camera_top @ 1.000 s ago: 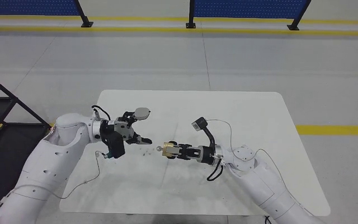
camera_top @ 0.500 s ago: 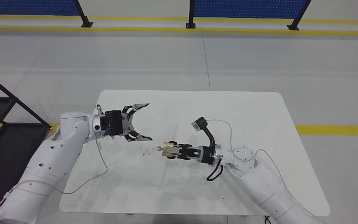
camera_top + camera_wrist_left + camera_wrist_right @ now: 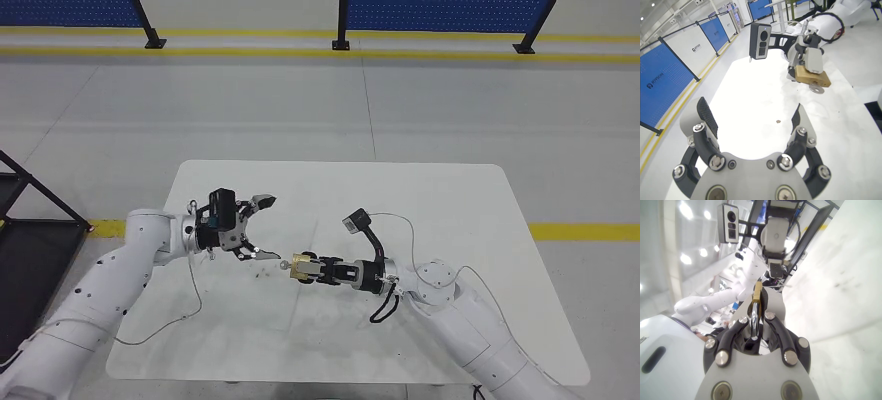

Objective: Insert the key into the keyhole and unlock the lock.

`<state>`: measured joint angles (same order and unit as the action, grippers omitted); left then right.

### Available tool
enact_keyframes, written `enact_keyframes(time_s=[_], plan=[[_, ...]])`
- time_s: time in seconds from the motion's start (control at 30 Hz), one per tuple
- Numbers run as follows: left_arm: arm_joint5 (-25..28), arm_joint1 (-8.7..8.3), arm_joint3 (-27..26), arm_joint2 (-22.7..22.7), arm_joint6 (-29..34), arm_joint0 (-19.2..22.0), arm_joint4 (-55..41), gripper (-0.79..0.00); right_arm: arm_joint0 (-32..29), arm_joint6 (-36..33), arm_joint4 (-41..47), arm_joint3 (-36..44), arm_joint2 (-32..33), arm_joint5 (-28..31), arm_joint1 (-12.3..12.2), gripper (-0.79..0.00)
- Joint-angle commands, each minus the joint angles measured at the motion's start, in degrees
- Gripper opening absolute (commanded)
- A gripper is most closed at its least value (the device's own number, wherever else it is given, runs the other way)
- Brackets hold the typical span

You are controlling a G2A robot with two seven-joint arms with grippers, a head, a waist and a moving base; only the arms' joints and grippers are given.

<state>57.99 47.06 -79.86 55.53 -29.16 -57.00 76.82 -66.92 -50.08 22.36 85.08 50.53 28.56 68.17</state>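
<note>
The left gripper (image 3: 268,228) has its jaws spread wide and holds nothing; its ribbed fingers (image 3: 706,113) frame bare white table (image 3: 450,200), with a small brown crumb (image 3: 778,121) lying on the surface between and just beyond them. It sits left of centre in the top view, and its tips point right toward the lock (image 3: 300,267), a short gap away and not touching it. The left arm comes in from the lower left of that view, with the forearm running rightward over the table's left part. The right gripper (image 3: 312,268) has its jaws pressed onto the flat sides of the brass lock, pinching it at the centre of the top view, well above the table and not touching the surface. The lock's steel shackle (image 3: 754,317) points back into the gripper. The key (image 3: 285,265) stands in the lock's free end, its round silver head toward the left gripper. The right arm enters from the lower right, forearm stretched leftward, its wrist camera (image 3: 355,221) raised on a black bracket.
</note>
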Motion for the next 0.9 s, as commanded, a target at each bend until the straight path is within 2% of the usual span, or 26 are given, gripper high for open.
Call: enact_keyframes(time_s=[0.0,0.07,0.13,0.33,0.47,0.6,0.77,0.87], plan=[[0.01,-0.61,-0.64,-1.66,6.52,0.85,-11.95,0.000,0.00,0.00,0.00,0.00,0.00,0.00,0.00,-0.785],[0.01,-1.57,-1.26,-3.20,14.39,1.77,-22.40,0.000,0.00,0.00,0.00,0.00,0.00,0.00,0.00,-0.785],[0.01,-2.86,-2.15,-4.56,25.03,3.02,-34.75,0.000,0.00,0.00,0.00,0.00,0.00,0.00,0.00,-0.785],[0.01,-5.87,-3.71,-6.50,50.30,6.10,-61.05,0.000,0.00,0.00,0.00,0.00,0.00,0.00,0.00,-0.785],[-0.67,-7.17,-2.62,-8.80,65.84,7.66,-77.10,0.000,0.00,0.00,0.00,0.00,0.00,0.00,0.00,-0.785],[-5.16,-7.78,-2.54,-11.36,80.38,9.61,-91.46,0.000,0.00,0.00,0.00,0.00,0.00,0.00,0.00,-0.785],[-11.41,-8.01,-3.08,-13.72,86.87,10.91,-102.84,0.000,0.00,0.00,0.00,0.00,0.00,0.00,0.00,-0.785],[-12.51,-8.06,-3.31,-14.25,87.97,10.96,-104.34,0.000,0.00,0.00,0.00,0.00,0.00,0.00,0.00,-0.785]])
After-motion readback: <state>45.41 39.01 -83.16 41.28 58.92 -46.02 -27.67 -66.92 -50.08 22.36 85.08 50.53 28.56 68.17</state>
